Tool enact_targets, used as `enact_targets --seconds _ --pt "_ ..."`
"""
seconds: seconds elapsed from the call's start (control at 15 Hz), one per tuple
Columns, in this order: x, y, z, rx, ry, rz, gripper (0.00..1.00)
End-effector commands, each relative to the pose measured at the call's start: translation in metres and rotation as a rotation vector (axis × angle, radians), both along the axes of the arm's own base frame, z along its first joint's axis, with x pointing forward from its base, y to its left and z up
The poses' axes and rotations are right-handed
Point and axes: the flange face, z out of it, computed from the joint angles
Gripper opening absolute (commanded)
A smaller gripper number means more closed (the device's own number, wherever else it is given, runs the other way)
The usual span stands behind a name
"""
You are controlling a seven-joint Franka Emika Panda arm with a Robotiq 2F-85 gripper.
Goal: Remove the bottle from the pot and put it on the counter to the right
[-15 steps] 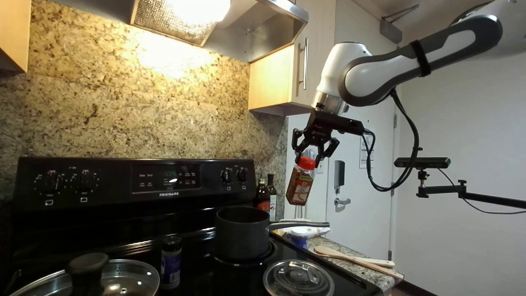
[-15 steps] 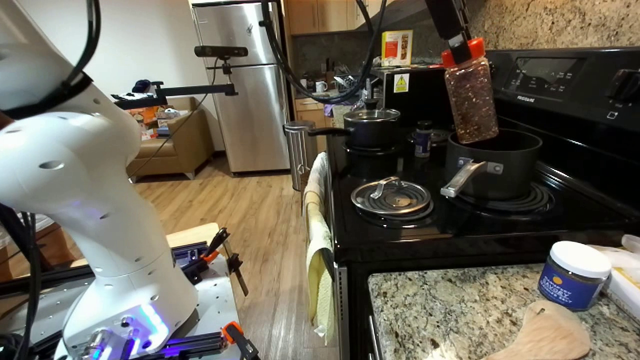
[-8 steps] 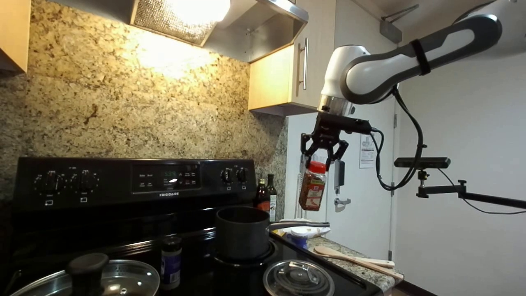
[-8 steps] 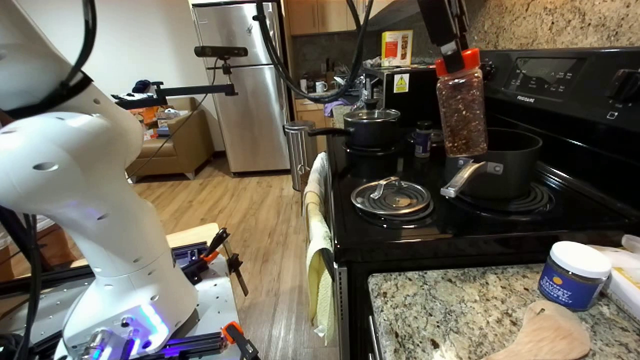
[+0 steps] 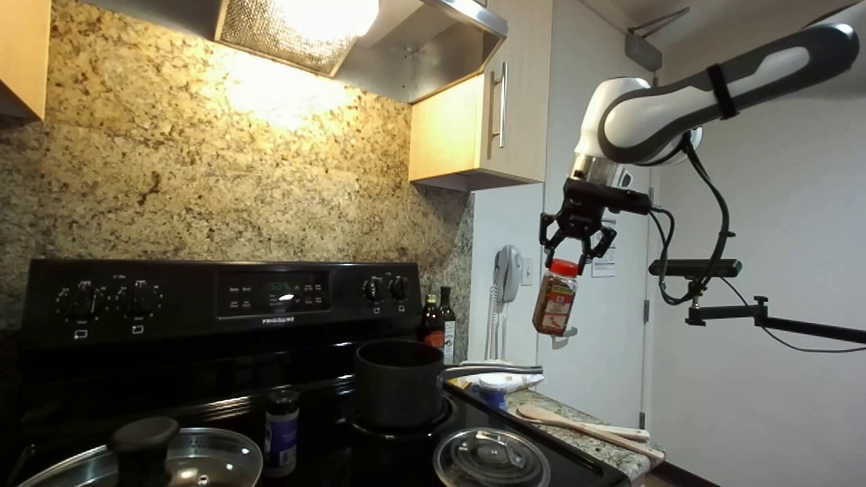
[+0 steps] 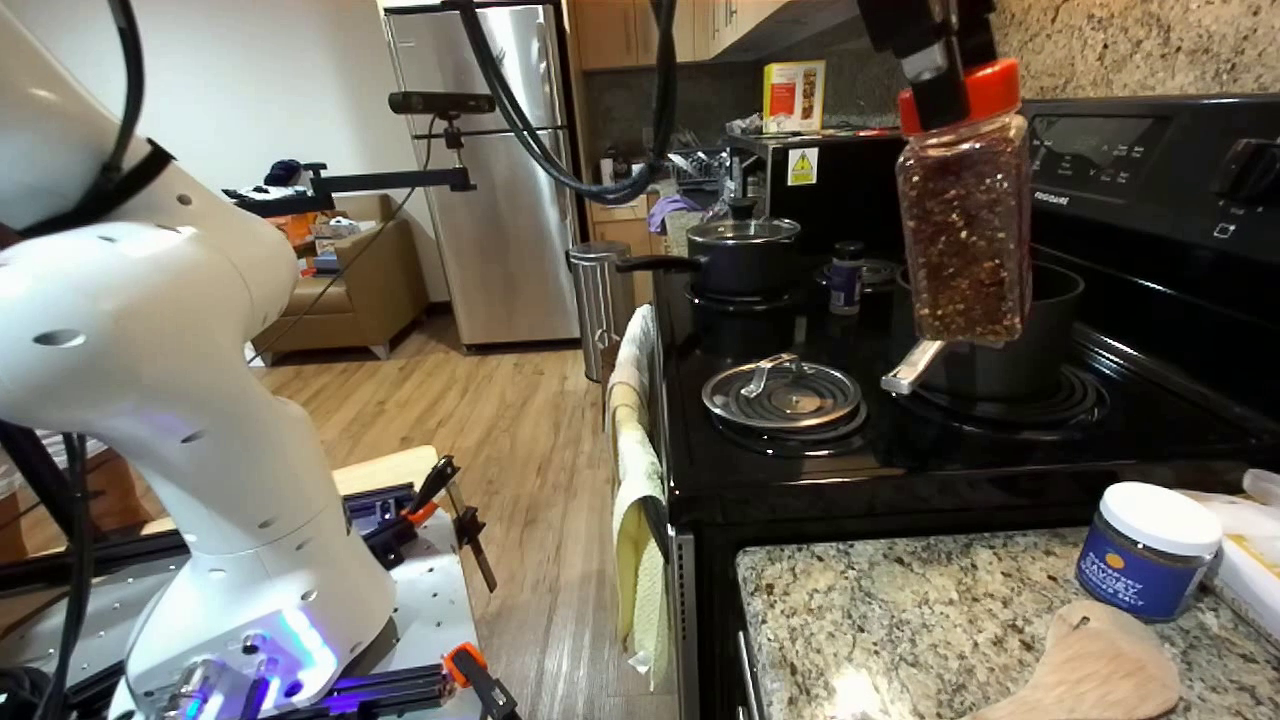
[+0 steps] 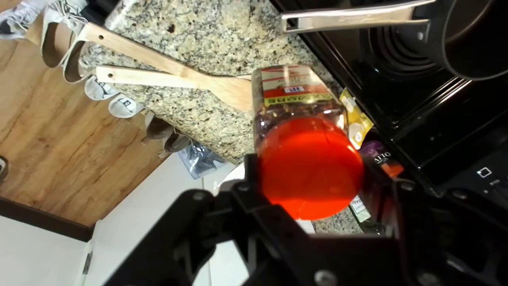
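the gripper (image 5: pixel 567 263) has the bottle (image 5: pixel 555 302) held by its red cap (image 7: pixel 311 171). its two fingers (image 6: pixel 942 100) press on the opposite sides of this cap, so they stand apart only by the width of it. the bottle is in the air, outside of the pot (image 5: pixel 399 389), and in an exterior view it is tilted, with the base (image 5: pixel 549 329) leaning to the side of the stove (image 5: pixel 331 446). in the wrist view the granite counter (image 7: pixel 222 43) shows behind the bottle, but i cannot tell whether the bottle hangs straight over it. the pot stands on a rear burner (image 6: pixel 1075 405), and its handle (image 7: pixel 349 18) points towards the counter. over the front burner (image 6: pixel 846 430) there lies a glass lid (image 6: pixel 780 395). on the counter are wooden utensils (image 7: pixel 151 57), one crossing the other, and a blue-labelled jar (image 6: pixel 1145 575) with a white lid (image 6: pixel 1160 515), which stands near them. on the stove, farther from the counter, there are a covered pot (image 6: pixel 745 265) and a small shaker (image 5: pixel 281 433). two dark bottles (image 5: pixel 431 331) stand close to each other, beyond the stove's edge.
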Motion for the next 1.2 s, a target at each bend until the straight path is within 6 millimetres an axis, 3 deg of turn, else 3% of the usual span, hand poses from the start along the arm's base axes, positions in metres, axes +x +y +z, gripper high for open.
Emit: enact_targets --seconds 0.0,0.33,0.67,0.73,0.93,1.0,1.13 --pt "-0.026 -0.024 -0.022 0.044 0.006 -0.001 0.36" --pt "-0.040 -0.044 -0.066 0.089 0.046 0.026 0.36" --pt "-0.021 -0.034 -0.097 0.063 0.119 0.104 0.36" --pt "-0.031 -0.038 -0.093 0.081 0.128 0.085 0.61" --pt "-0.022 -0.033 -0.101 0.073 0.136 0.101 0.61" --pt "-0.022 -0.032 -0.101 0.073 0.136 0.101 0.36" --pt "-0.017 -0.036 -0.102 0.044 0.167 0.174 0.36"
